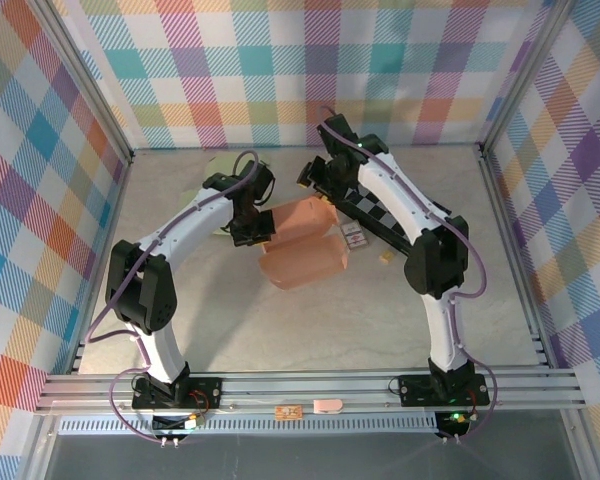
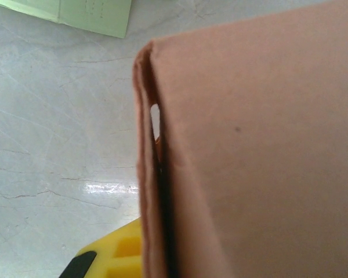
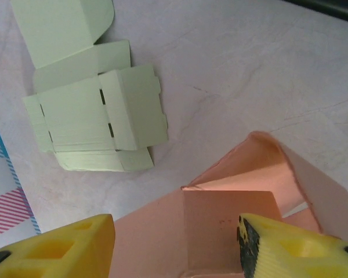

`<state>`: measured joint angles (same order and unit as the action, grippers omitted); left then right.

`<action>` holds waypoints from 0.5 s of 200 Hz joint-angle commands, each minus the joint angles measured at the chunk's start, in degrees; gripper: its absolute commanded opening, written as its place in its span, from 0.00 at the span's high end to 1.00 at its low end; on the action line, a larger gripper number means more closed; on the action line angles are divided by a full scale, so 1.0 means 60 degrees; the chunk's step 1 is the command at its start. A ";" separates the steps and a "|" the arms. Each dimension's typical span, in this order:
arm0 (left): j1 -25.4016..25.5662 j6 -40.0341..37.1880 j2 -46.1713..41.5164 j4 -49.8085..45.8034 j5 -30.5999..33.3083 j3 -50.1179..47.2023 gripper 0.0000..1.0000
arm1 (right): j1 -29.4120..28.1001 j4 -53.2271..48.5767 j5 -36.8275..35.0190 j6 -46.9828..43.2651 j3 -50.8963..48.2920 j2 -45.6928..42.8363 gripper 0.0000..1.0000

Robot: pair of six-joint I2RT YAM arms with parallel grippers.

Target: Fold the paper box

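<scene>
Plaid walls [image 1: 40, 200] in many colours stand around three sides of a pale, marble-like desk [image 1: 280, 330]. At the far left part of the desk, behind the left arm, we see light green box blanks [image 1: 223, 163]. In the right wrist view they lie flat on the desk, one partly folded and one more open behind it.

Just beside them to the right, the left claw [image 1: 248, 235] is at the left end of the paper box [image 1: 305, 250]. This box is salmon pink and lies near the middle of the desk, between the two arms. We see the left claw closed on a wall of the box. In the left wrist view one yellow finger [image 2: 116, 258] is pressed to the outer side of a doubled wall edge, and the other finger is hidden behind the pink panel.

Further right, the right claw [image 1: 310, 192] hangs over the far end of the box. Its yellow fingers [image 3: 290, 249] stand wide apart, so it is open. An upright pink flap [image 3: 220, 217] rises between them, and we cannot tell if a finger touches it.

To the right of the box, a black and white checkered strip [image 1: 372, 212] lies under the right arm. A small card-like pack and a small yellow block lie near it, apart from the box.
</scene>
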<state>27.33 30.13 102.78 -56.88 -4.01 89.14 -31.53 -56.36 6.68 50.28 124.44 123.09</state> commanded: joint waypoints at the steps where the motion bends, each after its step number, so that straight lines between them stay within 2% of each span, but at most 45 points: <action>1: 0.0073 -0.0158 -0.0345 -0.0173 -0.0067 0.0260 1.00 | -0.0213 -0.0199 0.0066 -0.0152 -0.0047 -0.0032 0.41; 38: 0.0075 -0.0199 -0.0398 -0.0158 -0.0093 0.0216 1.00 | -0.0311 -0.0072 0.0459 0.0150 -0.0072 -0.0121 0.41; 70: 0.0099 -0.0173 -0.0475 -0.0074 -0.0079 0.0158 1.00 | -0.0377 0.0240 0.0699 0.0427 -0.0091 -0.0183 0.47; 100: 0.0101 -0.0203 -0.0572 -0.0100 0.0031 0.0114 1.00 | -0.0371 0.0268 0.0414 0.0244 -0.0171 -0.0595 0.47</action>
<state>27.33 29.95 102.00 -56.86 -3.81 89.14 -33.34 -55.44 9.04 51.81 124.38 123.07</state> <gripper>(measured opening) 0.071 0.520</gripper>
